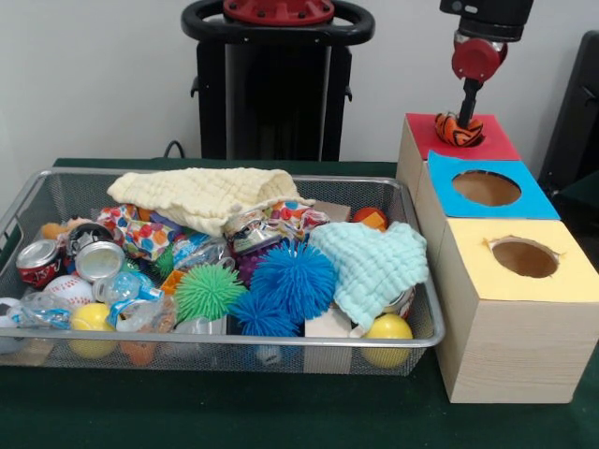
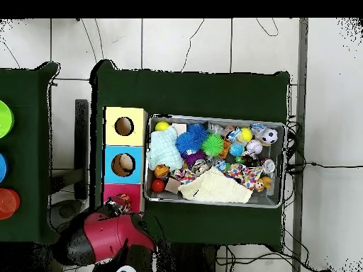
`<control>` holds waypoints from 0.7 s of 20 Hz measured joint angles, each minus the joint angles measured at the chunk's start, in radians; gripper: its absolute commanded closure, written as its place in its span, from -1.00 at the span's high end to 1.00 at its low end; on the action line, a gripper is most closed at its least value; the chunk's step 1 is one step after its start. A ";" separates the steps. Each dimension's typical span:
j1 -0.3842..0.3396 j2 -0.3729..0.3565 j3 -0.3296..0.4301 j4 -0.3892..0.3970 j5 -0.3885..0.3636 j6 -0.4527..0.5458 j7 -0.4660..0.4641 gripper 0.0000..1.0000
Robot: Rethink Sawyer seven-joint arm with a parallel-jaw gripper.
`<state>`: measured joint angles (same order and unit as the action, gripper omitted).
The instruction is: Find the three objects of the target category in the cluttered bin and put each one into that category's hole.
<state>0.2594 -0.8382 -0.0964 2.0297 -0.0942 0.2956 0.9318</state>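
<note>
My gripper (image 1: 467,112) hangs over the red-topped box (image 1: 496,142) at the far right and is shut on the orange tiger-striped plush (image 1: 459,129). The plush sits right at the round hole, partly above the red card. In the overhead view the arm (image 2: 106,237) covers the gripper, and the striped plush (image 2: 118,205) shows at the red box (image 2: 112,193). The wire mesh bin (image 1: 225,342) is full of clutter. An orange-tan plush (image 1: 54,228) peeks out at its far left. The pale yellow-tan plush shows in the hole of the blue-topped box in the overhead view.
A blue-topped box (image 1: 447,178) and a yellow-topped box (image 1: 468,267) stand in a row with the red one, right of the bin. The bin holds a cream cloth (image 1: 201,195), a mint cloth (image 1: 374,262), spiky balls (image 1: 292,279), yellow balls (image 1: 388,329) and cans (image 1: 37,260).
</note>
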 measured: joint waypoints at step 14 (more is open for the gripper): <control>0.011 -0.002 -0.012 0.006 0.000 -0.025 0.000 -1.00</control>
<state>0.2703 -0.8400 -0.1079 2.0360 -0.0942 0.2711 0.9318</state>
